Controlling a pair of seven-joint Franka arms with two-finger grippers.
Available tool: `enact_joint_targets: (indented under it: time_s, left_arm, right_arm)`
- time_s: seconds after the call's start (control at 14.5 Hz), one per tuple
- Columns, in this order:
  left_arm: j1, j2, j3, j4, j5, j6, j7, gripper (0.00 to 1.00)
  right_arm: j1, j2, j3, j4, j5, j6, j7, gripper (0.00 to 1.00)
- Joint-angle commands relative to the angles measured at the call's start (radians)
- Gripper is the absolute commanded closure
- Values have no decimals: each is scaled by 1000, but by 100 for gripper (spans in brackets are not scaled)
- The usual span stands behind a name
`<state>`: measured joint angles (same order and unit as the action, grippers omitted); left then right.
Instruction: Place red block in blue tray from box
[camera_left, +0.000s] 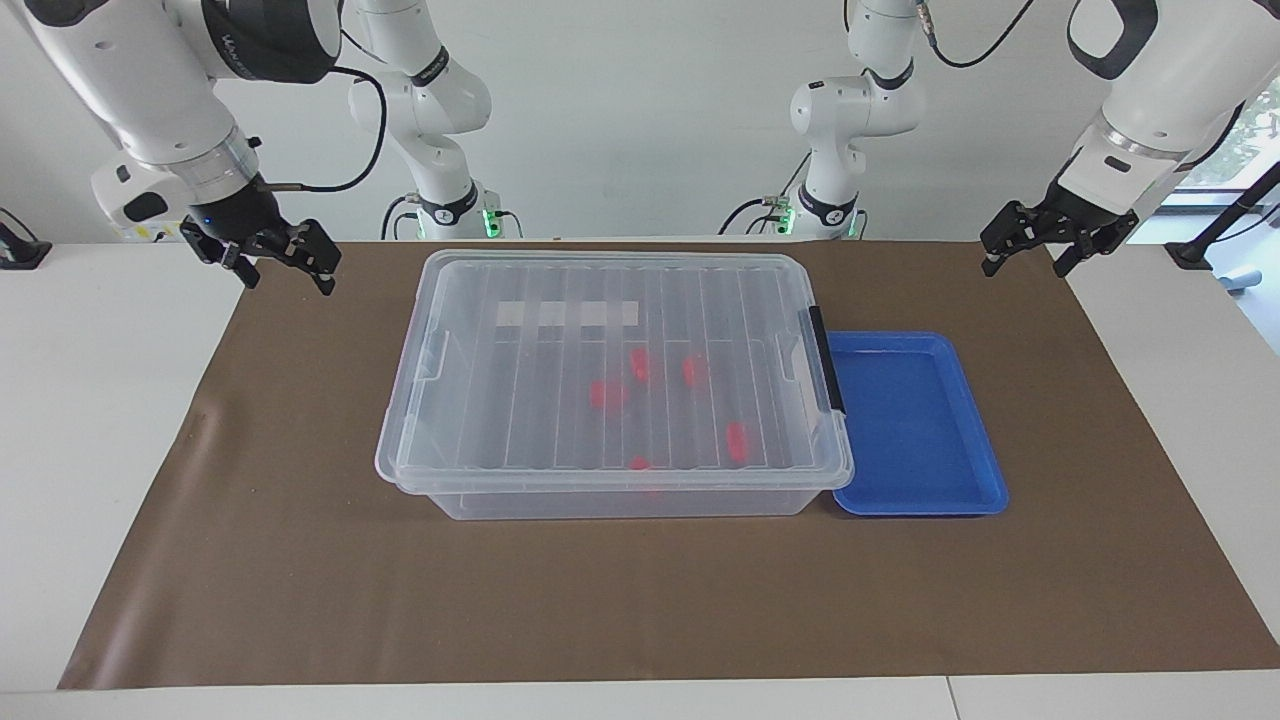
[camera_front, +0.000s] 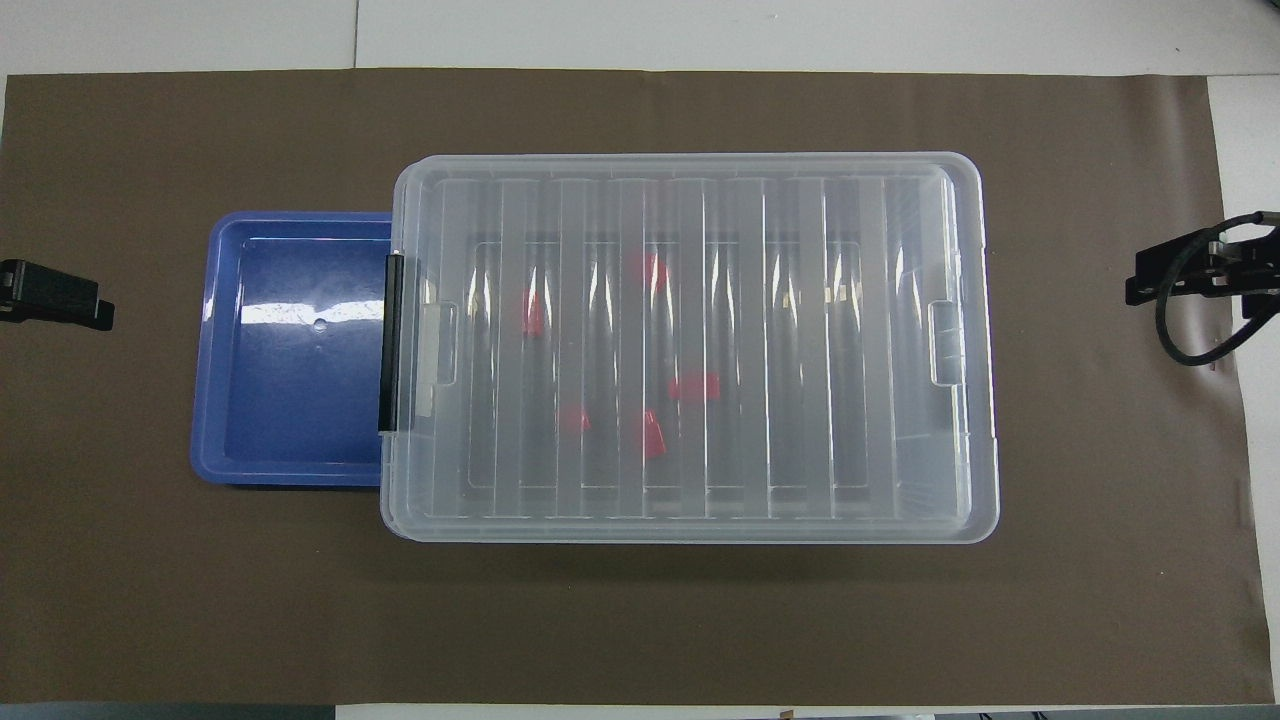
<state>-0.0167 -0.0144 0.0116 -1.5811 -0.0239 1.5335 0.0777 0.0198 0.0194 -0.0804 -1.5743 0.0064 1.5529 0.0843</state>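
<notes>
Both arms wait, raised about midway between the robots' edge of the tabletop (camera_left: 120, 420) and the opposite edge, one at each end. Left tool (camera_left: 1035, 255) hangs over the brown mat (camera_left: 640, 600) at the left arm's end; its fingers look spread, nothing between them. Right tool (camera_left: 290, 268) hangs over the mat's side edge at the right arm's end; fingers likewise spread, nothing held. The box (camera_left: 470, 400) sits mid-mat, lid closed, ribs running across it, whitish label strip (camera_left: 567, 314) on the part of the lid nearest the robots. Black clip handle (camera_left: 827, 360) is on the box end facing the left arm. Five red blocks show through the lid, blurred by the plastic, all inside the box toward its middle and the handle end. The red block (camera_left: 640, 365) lying nearest the robots is one of a pair side by side; a third (camera_left: 606, 394) lies slightly farther out, and two more lie farther still toward the outer wall. The blue tray (camera_left: 915, 420) sits on the mat just beside the handle end of the box, toward the left arm's end; its near rim is tucked under the lid's overhang. Tray holds nothing.
</notes>
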Motion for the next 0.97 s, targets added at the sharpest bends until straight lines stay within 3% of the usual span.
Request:
enact_joint_targets:
  time_s: [0.0,0.55,0.9]
  left_arm:
    - [9,-2,-4,-2,6,-13,5,0]
    - [9,-2,-4,-2,6,-13,5,0]
    - [7,-2,-4,-2,6,-13,5,0]
  right_arm:
    - [0,-15,-1,-13,-3,15,-14,0]
    - [3,-16,5,-30,6,48,-2,0]
    - [93,-33,37,-185,18,240,150,0]
